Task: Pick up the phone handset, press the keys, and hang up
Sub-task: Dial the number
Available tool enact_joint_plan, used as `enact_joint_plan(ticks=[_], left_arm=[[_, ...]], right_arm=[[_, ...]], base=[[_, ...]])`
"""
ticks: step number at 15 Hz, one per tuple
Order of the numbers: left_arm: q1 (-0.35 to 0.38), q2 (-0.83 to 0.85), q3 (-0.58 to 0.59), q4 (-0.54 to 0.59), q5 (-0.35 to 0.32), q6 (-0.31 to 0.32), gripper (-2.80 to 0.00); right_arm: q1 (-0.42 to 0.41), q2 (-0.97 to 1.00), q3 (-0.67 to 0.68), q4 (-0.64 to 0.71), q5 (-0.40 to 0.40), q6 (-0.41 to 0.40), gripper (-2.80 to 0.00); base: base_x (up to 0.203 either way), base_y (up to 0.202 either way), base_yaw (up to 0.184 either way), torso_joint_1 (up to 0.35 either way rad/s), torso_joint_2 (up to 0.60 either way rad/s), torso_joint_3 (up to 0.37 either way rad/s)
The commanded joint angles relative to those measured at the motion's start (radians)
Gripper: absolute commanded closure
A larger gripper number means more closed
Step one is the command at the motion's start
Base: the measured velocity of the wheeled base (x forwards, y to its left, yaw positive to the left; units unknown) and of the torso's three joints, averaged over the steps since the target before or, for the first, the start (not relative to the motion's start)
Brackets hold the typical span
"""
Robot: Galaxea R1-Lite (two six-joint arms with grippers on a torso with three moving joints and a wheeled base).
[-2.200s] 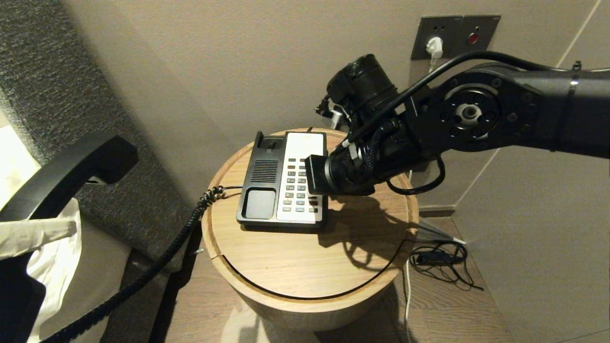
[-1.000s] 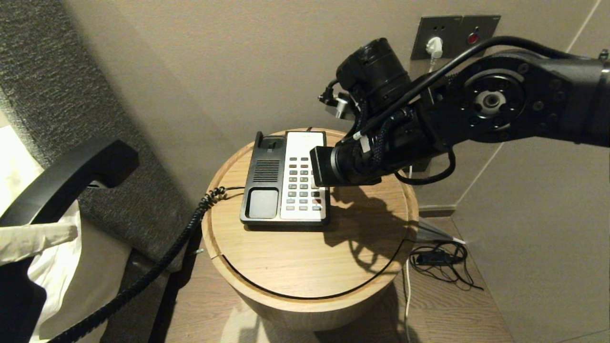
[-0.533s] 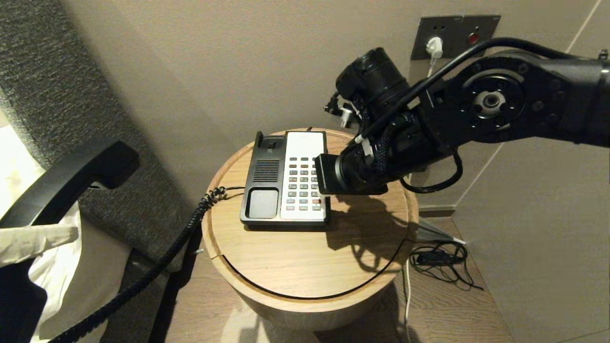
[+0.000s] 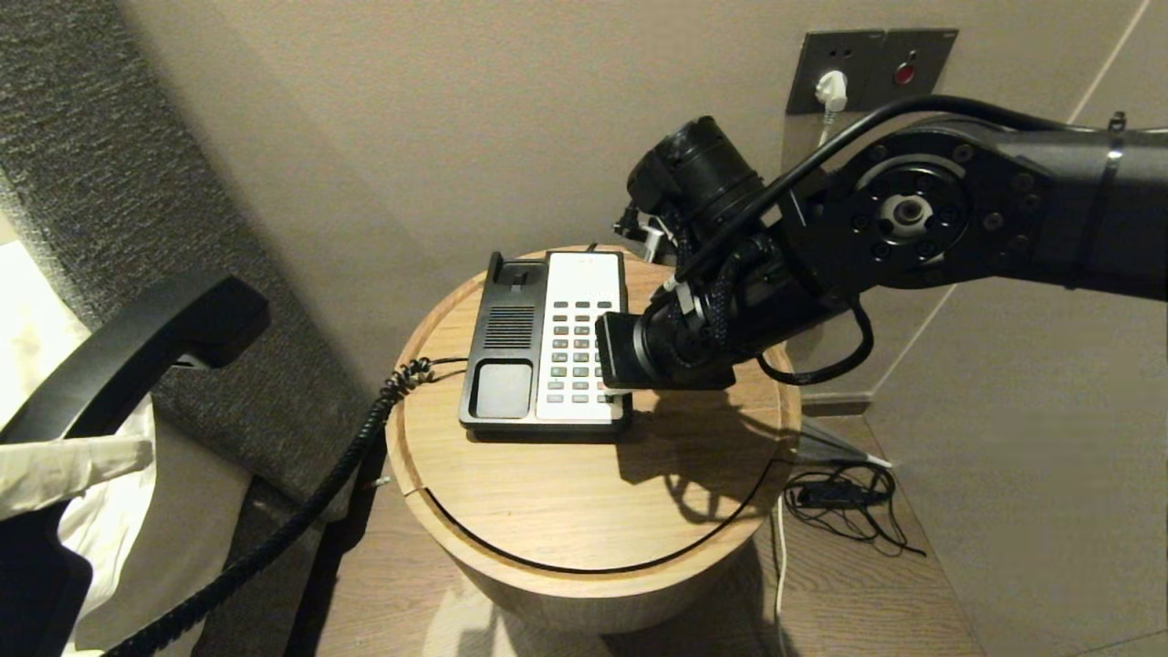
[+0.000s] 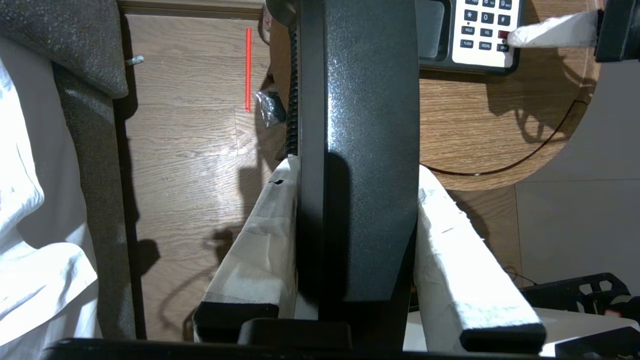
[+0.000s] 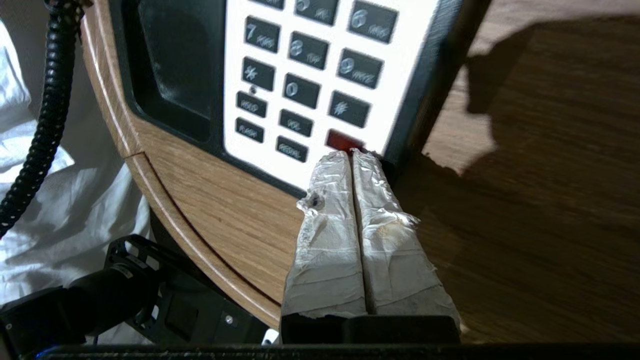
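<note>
At frame centre my right gripper, fingers together, touches the keys; my left gripper clamps the phone handset far left.

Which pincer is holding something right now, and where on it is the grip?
The left pincer clamps the long black plastic handset across its straight middle. The right pincer holds nothing; shut, its tips are at the red key.

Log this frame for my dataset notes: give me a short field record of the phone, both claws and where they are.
handset: phone handset off the base, held out left of the round table
left claw: left claw shut on the handset
right claw: right claw shut, tips at the red key
keys: keys on the white faceplate, mostly uncovered
cradle: empty on the phone base
cord: coiled cord runs off the table's left edge
</note>
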Motion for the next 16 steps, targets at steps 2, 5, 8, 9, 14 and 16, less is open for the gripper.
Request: enact_joint_plan(ticks=[2, 5, 8, 9, 14, 16], left_arm=[[0.000, -0.004, 0.004, 0.004, 0.003, -0.003, 0.00], [0.001, -0.005, 0.008, 0.004, 0.003, -0.003, 0.00], [0.000, -0.008, 0.008, 0.004, 0.003, -0.003, 0.00], [0.000, -0.010, 0.008, 0.004, 0.003, -0.003, 0.00], [0.000, -0.011, 0.011, 0.004, 0.003, -0.003, 0.00], [0.000, -0.010, 0.019, 0.004, 0.003, -0.003, 0.00]], right_arm=[[0.003, 0.010, 0.001, 0.006, 0.000, 0.002, 0.00], [0.003, 0.011, 0.001, 0.006, 0.000, 0.002, 0.00], [0.003, 0.018, 0.001, 0.004, -0.003, -0.008, 0.00], [0.003, 0.020, 0.001, 0.003, -0.006, -0.009, 0.00], [0.001, 0.025, 0.001, 0.003, -0.009, -0.014, 0.00], [0.001, 0.005, 0.001, 0.008, -0.009, -0.012, 0.00]], base=[[0.000, 0.000, 0.000, 0.000, 0.00, 0.000], [0.000, 0.000, 0.000, 0.000, 0.00, 0.000], [0.000, 0.000, 0.000, 0.000, 0.00, 0.000], [0.000, 0.000, 0.000, 0.000, 0.00, 0.000], [0.000, 0.000, 0.000, 0.000, 0.00, 0.000], [0.000, 0.000, 0.000, 0.000, 0.00, 0.000]])
